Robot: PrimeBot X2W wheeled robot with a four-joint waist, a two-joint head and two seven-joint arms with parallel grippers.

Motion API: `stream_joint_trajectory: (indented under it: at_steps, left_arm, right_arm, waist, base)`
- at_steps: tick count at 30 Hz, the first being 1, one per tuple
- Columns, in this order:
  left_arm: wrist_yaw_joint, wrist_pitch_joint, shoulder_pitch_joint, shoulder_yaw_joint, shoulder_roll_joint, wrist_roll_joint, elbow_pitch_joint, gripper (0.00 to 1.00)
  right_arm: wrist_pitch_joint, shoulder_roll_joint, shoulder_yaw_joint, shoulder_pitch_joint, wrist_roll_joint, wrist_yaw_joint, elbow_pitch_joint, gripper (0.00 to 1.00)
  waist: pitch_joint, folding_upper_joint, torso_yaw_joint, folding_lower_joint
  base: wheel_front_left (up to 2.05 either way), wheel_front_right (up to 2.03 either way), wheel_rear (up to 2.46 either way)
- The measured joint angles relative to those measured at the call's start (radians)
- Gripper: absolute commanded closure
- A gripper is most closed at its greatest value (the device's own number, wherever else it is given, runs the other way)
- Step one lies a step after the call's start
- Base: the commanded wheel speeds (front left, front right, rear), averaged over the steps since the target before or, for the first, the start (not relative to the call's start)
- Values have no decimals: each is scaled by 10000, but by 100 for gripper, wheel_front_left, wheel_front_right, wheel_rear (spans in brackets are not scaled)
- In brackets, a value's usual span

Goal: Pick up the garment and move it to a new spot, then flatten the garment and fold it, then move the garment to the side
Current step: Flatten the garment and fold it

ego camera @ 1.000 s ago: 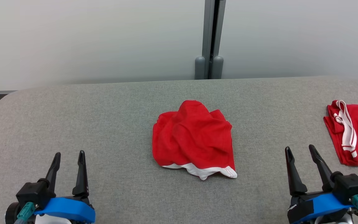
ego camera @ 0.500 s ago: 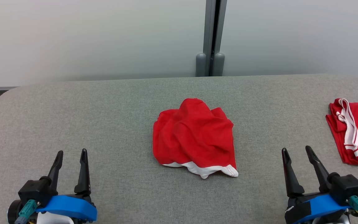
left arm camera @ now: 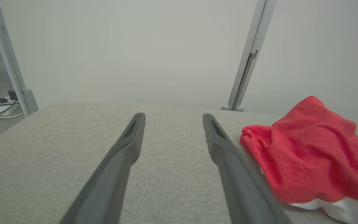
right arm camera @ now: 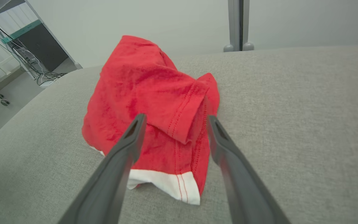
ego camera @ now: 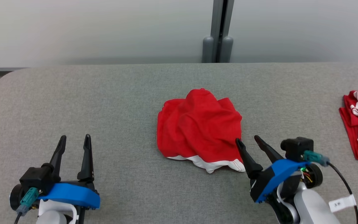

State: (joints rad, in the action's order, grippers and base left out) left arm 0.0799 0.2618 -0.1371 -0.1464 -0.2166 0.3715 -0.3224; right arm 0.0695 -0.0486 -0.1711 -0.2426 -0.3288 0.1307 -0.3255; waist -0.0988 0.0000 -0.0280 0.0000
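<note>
R gripper (ego camera: 246,139) angles in w/ jaws wide, tips just beside the near right corner of the crumpled red garment (ego camera: 199,124), mid-table. L gripper (ego camera: 75,137) hovers wide open too, well apart at left. Best bet imo: straddle that stitched hem fold, go low, pinch a few layers before lifting. Grey fabric tabletop (ego camera: 104,93), second red garment (ego camera: 357,124) at far right, pale wall (ego camera: 104,31) w/ grey post (ego camera: 218,31) behind.

The desk (ego camera: 113,93) before me was covered in grey woven fabric and had rounded corners. A crumpled red garment (ego camera: 197,124) with a white hem lay near its middle. Well apart, toward my right, lay a second red piece (ego camera: 352,130) with white stripes.
</note>
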Motion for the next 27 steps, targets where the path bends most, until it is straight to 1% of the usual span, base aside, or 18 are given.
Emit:
stream_joint_trajectory:
  at_steps: [2,6,9,14,17,19,20,22,27]
  left_arm:
    - [17,0,-112,-50,10,-23,2,0]
    - [84,-2,-304,-182,-2,-56,-6,0]
    - [88,0,-400,-238,-17,-119,6,0]
    - [104,-2,-508,-276,-15,-125,52,0]
    - [121,0,-537,-293,-12,-123,56,0]
    - [144,0,-569,-301,-8,-123,75,0]
    - [151,-2,-581,-305,0,-123,75,0]
    - [176,0,-601,-307,10,-123,81,0]
    - [178,0,-604,-297,33,-125,79,0]
  right_arm:
    - [117,0,-38,-399,-311,0,-594,0]
    - [257,-4,-38,-1027,-345,0,-1779,0]
    - [123,-4,-125,-1469,-537,0,-2422,0]
    - [-132,-4,-566,-2078,-1287,0,-3133,0]
    - [-268,-4,-1030,-2377,-2011,0,-3382,0]
    - [-468,-4,-1356,-2633,-2159,0,-3482,0]
    - [-635,-4,-1499,-2756,-2293,0,-3476,18]
    - [-934,-2,-1776,-2969,-2437,0,-3467,100]
    - [-1523,-107,-2477,-3270,-2562,0,-3120,100]
  waist:
    - [-114,0,-101,0]
    - [-327,0,-311,0]
    - [-478,0,-435,1]
    - [-645,0,-539,1]
    - [-708,0,-562,1]
    - [-742,0,-575,1]
    - [-750,0,-583,1]
    - [-744,0,-597,1]
    - [-604,0,-622,1]
  base:
    - [0,0,0]
    - [0,0,0]
    - [0,0,0]
    - [0,0,0]
    - [0,0,0]
    - [0,0,0]
    - [0,0,0]
    - [0,0,0]
    - [0,0,0]
